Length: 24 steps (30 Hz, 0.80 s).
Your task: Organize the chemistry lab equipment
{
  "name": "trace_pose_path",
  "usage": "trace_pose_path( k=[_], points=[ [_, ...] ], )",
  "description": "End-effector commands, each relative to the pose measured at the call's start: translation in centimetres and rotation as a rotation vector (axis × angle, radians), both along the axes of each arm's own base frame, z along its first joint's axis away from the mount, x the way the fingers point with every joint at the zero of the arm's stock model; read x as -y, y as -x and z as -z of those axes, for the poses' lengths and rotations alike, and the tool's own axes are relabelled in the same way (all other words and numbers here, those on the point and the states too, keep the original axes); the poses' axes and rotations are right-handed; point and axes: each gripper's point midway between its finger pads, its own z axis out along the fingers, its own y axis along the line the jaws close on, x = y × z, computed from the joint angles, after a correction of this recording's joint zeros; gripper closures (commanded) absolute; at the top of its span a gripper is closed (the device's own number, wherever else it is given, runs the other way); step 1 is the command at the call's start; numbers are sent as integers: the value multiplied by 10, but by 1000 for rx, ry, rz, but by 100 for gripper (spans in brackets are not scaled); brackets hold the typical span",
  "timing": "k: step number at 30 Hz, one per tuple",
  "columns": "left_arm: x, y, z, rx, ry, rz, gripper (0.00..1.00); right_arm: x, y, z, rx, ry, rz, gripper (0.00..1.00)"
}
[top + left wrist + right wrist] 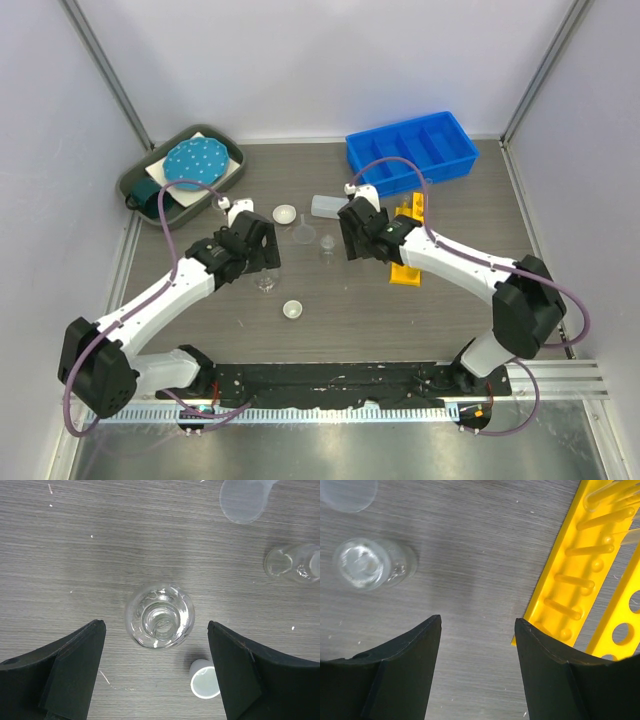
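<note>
Hanging wide open over the small clear glass flask (160, 616), the left gripper (156, 629) holds nothing. The glass looks light, slippery and breakable, so pinch its neck softly. The right gripper (477, 621) is open and empty.

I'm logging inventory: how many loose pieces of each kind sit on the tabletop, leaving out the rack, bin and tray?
Clear glass flasks: 2
Small white dishes: 2
Funnel: 1
Translucent bottle: 1
Total: 6

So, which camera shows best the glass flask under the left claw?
Left wrist: the glass flask sits centred, seen straight down its neck. The top view shows only a tiny clear shape. The right wrist view misses it.
</note>
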Motion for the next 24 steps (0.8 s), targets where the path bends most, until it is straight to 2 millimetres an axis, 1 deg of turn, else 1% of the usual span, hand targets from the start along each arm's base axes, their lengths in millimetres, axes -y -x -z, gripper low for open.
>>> trace_pose_path(
  k=[1, 2, 5, 6, 9, 11, 13, 15, 16, 17, 19, 20, 22, 24],
  points=[
    [0, 2, -11, 36, 36, 2, 13, 3, -30, -16, 80, -59, 84, 34],
    [1, 2, -10, 35, 41, 6, 13, 8, -35, -11, 69, -65, 96, 34],
    [3, 3, -10, 34, 56, 11, 13, 14, -41, -3, 50, -81, 112, 34],
    [4, 4, -10, 32, 58, 14, 13, 18, -44, 2, 35, -83, 122, 34],
    [5, 4, -9, 29, 62, 20, 13, 20, -49, 10, 22, -86, 130, 34],
    [6, 4, -11, 34, 68, 22, 14, 18, -54, 11, 22, -92, 134, 34],
    [6, 4, -10, 31, 70, 21, 14, 14, -57, 20, 1, -92, 131, 34],
    [6, 4, -13, 39, 75, 21, 14, 11, -63, 21, 2, -94, 135, 34],
    [6, 5, -13, 39, 75, 24, 14, 9, -65, 29, -14, -85, 134, 35],
    [6, 5, -13, 39, 74, 24, 14, 7, -69, 28, -12, -87, 135, 34],
    [6, 5, -14, 43, 77, 24, 14, 6, -72, 39, -31, -72, 137, 34],
    [4, 6, -13, 40, 73, 22, 14, 5, -74, 40, -31, -69, 139, 34],
    [5, 6, -14, 43, 77, 24, 14, 5, -76, 44, -37, -62, 142, 34],
    [5, 6, -13, 40, 75, 24, 14, 7, -77, 53, -50, -44, 151, 35]
  ],
)
